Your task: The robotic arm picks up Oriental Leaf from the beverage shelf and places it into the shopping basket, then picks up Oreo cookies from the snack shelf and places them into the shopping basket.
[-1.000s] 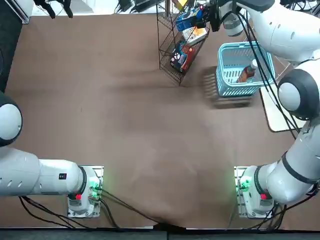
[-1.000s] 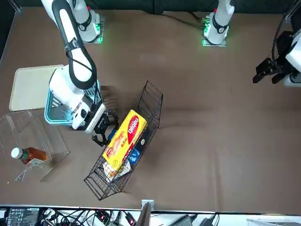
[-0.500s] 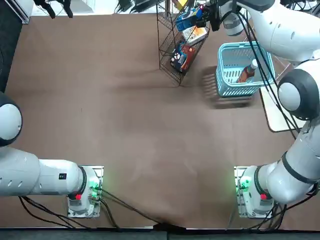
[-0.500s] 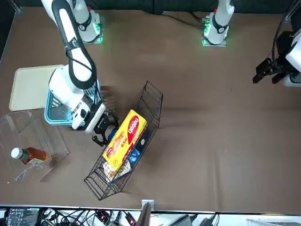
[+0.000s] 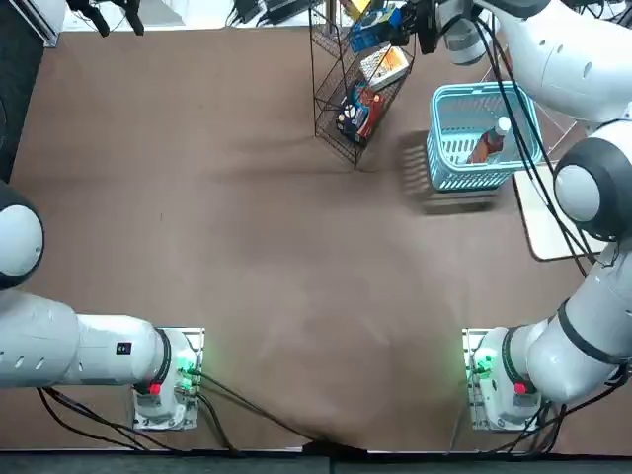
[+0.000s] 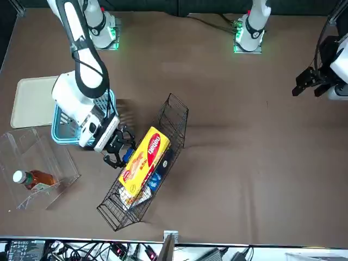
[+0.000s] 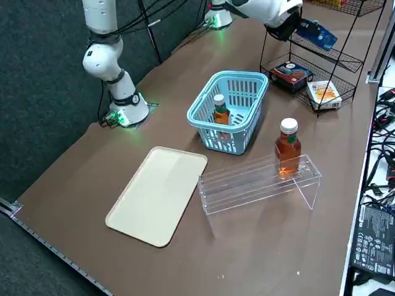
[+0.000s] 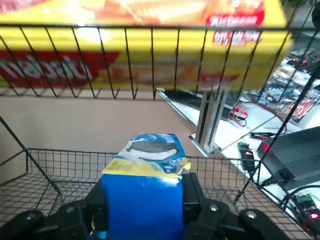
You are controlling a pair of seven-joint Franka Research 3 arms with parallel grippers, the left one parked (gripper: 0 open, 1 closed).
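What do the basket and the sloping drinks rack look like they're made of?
The basket looks like light blue molded plastic with a slightly glossy finish, going by its slotted sides and thick rounded rim. The drinks rack seems to be smooth, clear plastic, probably acrylic: the tabletop shows through it and its edges catch light.

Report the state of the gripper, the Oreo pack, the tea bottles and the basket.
Right gripper: closed on the Oreo pack, at the wire rack
Oreo pack: held between the fingers
Bottle in basket: upright, capped
Bottle on clear rack: capped, holding tea
Shopping basket: upright, holding one bottle
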